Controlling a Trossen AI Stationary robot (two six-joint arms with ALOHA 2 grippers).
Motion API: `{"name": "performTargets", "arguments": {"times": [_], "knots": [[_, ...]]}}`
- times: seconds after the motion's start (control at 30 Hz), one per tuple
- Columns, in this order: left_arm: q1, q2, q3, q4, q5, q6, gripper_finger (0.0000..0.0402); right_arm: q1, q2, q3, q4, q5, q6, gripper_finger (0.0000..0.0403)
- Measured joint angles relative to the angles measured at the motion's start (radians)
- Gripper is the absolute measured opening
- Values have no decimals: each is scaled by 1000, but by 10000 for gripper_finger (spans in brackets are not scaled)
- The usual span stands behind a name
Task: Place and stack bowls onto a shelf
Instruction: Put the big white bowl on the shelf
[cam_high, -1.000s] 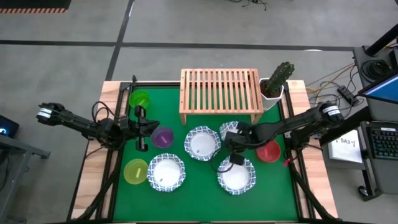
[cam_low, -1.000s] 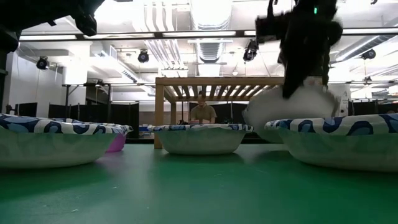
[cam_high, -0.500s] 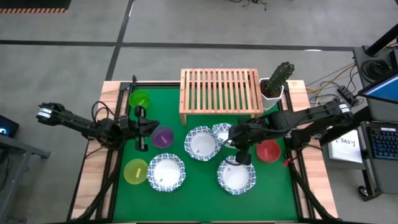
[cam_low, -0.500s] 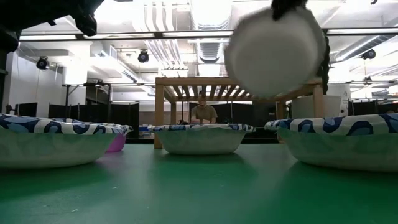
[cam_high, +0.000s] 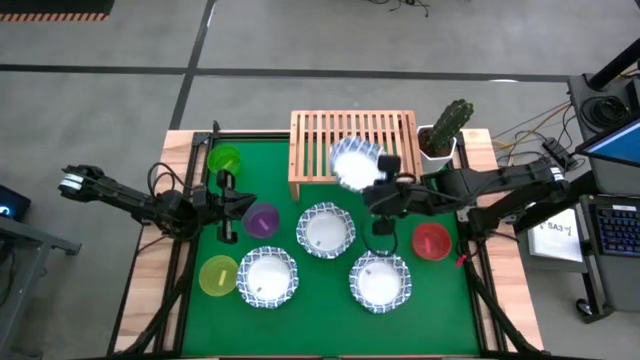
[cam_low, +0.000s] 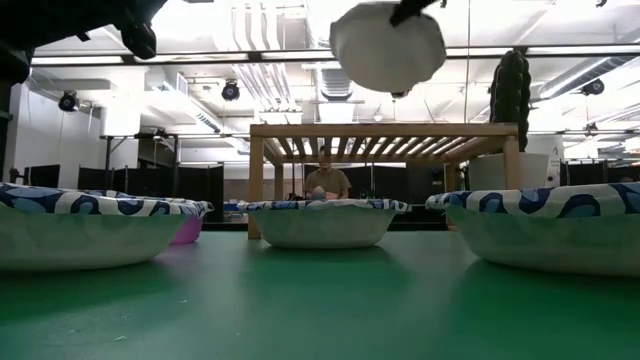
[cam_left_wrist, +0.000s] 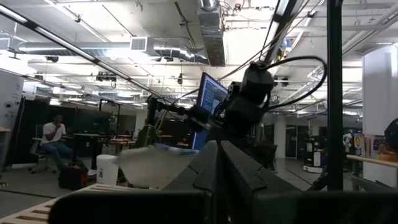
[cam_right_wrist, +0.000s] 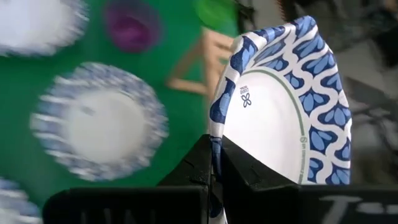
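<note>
My right gripper (cam_high: 374, 183) is shut on a white bowl with a blue patterned rim (cam_high: 355, 162), high over the near edge of the light-wood shelf (cam_high: 354, 130). In the low view that bowl (cam_low: 388, 45) hangs above the shelf top (cam_low: 385, 130). Three more white bowls (cam_high: 325, 230) (cam_high: 266, 277) (cam_high: 380, 282) rest on their bases on the green mat. The green (cam_high: 225, 159), purple (cam_high: 262, 220), yellow (cam_high: 218, 275) and red (cam_high: 431, 242) bowls also stand there. My left gripper (cam_high: 222, 205) waits shut, left of the purple bowl. My right gripper pinches the white bowl by its blue rim (cam_right_wrist: 214, 146), one finger on each face of the rim. The fingers come from the table's right side. The bowl is lifted clear and tilted, with nothing under it but the shelf below.
A white pot with a cactus (cam_high: 443, 130) stands at the shelf's right end, close to my right arm. The shelf's slatted top (cam_high: 330, 125) carries nothing. A person (cam_low: 325, 182) sits in the room beyond the table.
My right gripper has lifted the white bowl off the mat, from between the other white bowls. It has carried the bowl up and toward the far edge, over the shelf's near edge. The bowl tipped steeply on the way and is still tilted.
</note>
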Motion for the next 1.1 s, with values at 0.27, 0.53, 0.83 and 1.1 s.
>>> {"name": "performTargets", "arguments": {"times": [0.27, 0.53, 0.83, 1.1], "knots": [[0, 0, 0, 0, 0, 0, 1, -228, 47, -8, -137, 26, -22, 9], [0, 0, 0, 0, 0, -9, 1, -328, 71, -16, -134, 14, -53, 9], [0, 0, 0, 0, 0, -8, 1, -359, 73, -30, -129, -3, 28, 38], [0, 0, 0, 0, 0, -14, 1, -361, 72, -46, -102, -27, 103, 118]]}}
